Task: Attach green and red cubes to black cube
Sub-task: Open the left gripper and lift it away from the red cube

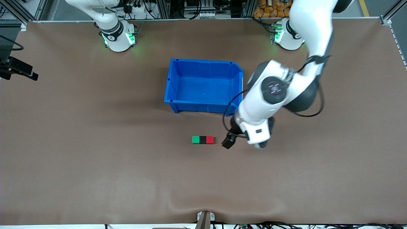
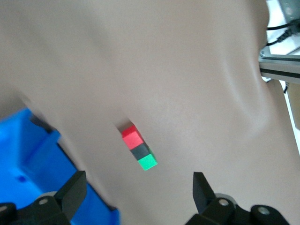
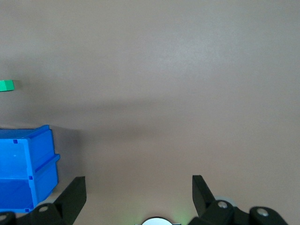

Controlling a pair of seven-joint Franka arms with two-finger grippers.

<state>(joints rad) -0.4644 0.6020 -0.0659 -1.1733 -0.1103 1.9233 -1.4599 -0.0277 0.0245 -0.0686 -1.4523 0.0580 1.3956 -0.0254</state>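
Note:
The green cube (image 1: 196, 140), black cube (image 1: 203, 140) and red cube (image 1: 210, 140) lie on the table touching in one row, black in the middle. They also show in the left wrist view as red (image 2: 132, 137), black (image 2: 140, 150) and green (image 2: 147, 162). My left gripper (image 1: 258, 143) is up over the table beside the red cube, toward the left arm's end. It is open and empty (image 2: 139, 194). My right gripper (image 3: 138, 197) is open and empty, high near its base, and waits. The green cube (image 3: 6, 85) shows at the edge of its view.
A blue bin (image 1: 203, 86) stands empty, farther from the front camera than the cubes. It also shows in the left wrist view (image 2: 28, 159) and the right wrist view (image 3: 23, 168). Brown table (image 1: 95, 143) surrounds the cubes.

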